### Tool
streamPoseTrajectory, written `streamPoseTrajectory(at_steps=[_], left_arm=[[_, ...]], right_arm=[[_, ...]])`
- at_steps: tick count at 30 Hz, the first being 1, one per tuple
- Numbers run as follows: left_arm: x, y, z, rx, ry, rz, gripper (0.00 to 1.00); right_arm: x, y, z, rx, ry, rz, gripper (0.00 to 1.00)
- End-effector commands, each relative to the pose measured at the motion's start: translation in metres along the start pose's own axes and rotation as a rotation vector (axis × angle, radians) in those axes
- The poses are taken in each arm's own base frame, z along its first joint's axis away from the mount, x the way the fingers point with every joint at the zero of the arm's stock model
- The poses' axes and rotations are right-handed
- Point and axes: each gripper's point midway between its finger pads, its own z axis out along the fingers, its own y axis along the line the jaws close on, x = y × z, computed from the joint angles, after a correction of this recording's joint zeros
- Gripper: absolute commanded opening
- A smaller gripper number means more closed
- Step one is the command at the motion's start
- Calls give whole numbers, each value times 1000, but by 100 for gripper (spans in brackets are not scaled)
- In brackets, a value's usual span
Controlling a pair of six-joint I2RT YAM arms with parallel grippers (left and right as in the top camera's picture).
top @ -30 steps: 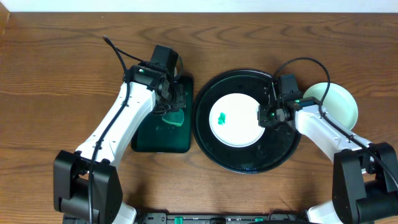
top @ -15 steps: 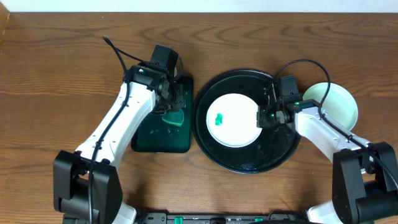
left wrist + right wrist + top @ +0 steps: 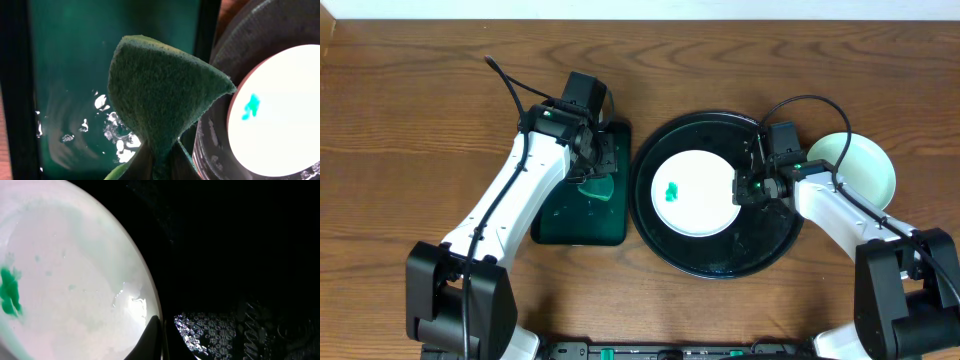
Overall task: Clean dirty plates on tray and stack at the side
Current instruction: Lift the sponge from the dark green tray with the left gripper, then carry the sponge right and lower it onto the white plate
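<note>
With our right claw [image 3: 161, 336] pinched shut on the dirty plate [image 3: 75, 270] rim, our left claw [image 3: 159, 162], clamped on the sponge [image 3: 160, 90], must next reach the smear [image 3: 251, 106] to its right.

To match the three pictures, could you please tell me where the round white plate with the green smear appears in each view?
Overhead: the round white plate lies just right of centre.
Left wrist: at the right edge, cut off.
Right wrist: filling the left half.
Shared landmark: the green smear on it, seen in all three.
</note>
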Motion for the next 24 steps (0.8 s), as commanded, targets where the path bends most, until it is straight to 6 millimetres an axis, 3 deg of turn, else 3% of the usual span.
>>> streamPoseTrajectory(at_steps=[1,3,8,12,18,24], left_arm=[[-11,7,-8,-57,-41,18,7],[-18,5,-20,-56,-54,15,7],[-47,5,-73,-70,-138,-4,7],[-52,0,-97,-64,-162,-6,8],[-34,-17,-78,-58,-101,-2,7],[-15,-65,-48,-34,-62,35,7]], right_arm=[[4,4,2,-15,10,9,1],[4,4,2,-16,10,9,1],[4,4,2,-16,10,9,1],[4,4,2,-16,10,9,1],[4,4,2,-16,11,9,1],[4,4,2,-17,11,9,1]])
